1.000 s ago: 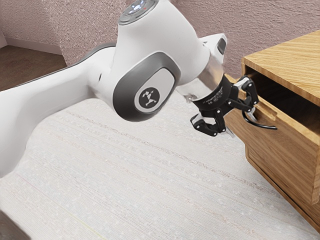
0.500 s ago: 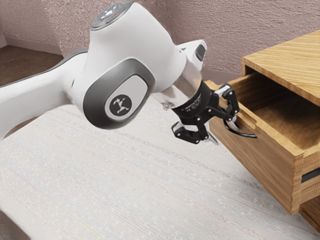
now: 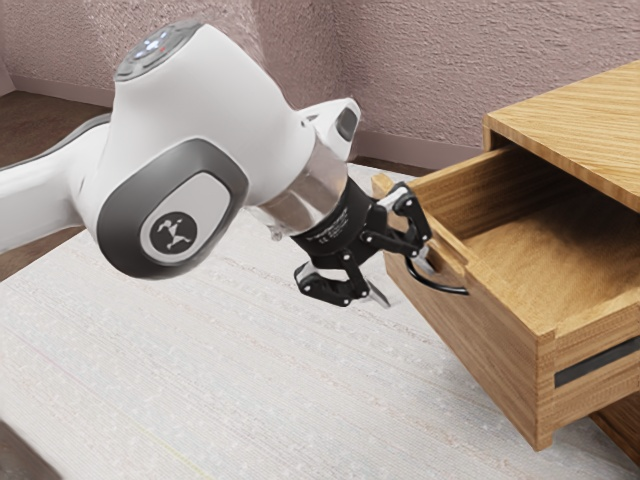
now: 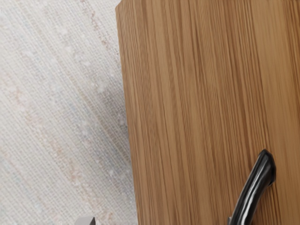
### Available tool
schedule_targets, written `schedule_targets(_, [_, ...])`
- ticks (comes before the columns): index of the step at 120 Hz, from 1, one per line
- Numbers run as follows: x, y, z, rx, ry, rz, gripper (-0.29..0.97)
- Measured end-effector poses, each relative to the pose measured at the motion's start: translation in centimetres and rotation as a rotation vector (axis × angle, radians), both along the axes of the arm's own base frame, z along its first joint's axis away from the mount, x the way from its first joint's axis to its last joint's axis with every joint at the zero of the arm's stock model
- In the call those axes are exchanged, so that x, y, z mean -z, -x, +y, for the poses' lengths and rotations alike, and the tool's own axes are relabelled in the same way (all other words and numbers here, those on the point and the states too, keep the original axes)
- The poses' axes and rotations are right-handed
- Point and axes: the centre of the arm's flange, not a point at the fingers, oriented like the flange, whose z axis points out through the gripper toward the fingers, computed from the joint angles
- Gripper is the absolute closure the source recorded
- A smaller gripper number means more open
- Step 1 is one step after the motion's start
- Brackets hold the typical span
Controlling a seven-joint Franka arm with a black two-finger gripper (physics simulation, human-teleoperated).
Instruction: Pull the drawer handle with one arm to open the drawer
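Drawer (image 3: 470, 340) is standing well open, its handle (image 3: 440, 283) lying along the front, just at the hand (image 3: 395, 262). Whether the hand is clamped on it cannot be told.

Lighting is even, bright and diffuse from above: soft sheen on the white arm (image 3: 200, 130) shell, faint soft-edged shadow on the pale woven surface (image 3: 200, 400) beside the drawer (image 3: 470, 320) front, deeper shade inside its rear, narrow highlight along the black handle (image 4: 252, 187).
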Motion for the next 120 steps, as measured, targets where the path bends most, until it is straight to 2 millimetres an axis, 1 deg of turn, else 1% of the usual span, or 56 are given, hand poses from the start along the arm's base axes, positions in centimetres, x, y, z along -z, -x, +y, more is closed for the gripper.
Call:
schedule_targets(21, [0.1, 1.4, 0.9, -0.008, 0.005, 0.005, 0.43])
schedule_targets(87, [0.3, 4.8, 3.0, -0.029, 0.011, 0.009, 0.43])
schedule_targets(98, [0.4, 4.8, 4.4, -0.057, 0.012, 0.009, 0.43])
schedule_targets(120, [0.3, 5.1, 4.6, -0.064, 0.018, 0.011, 0.43])
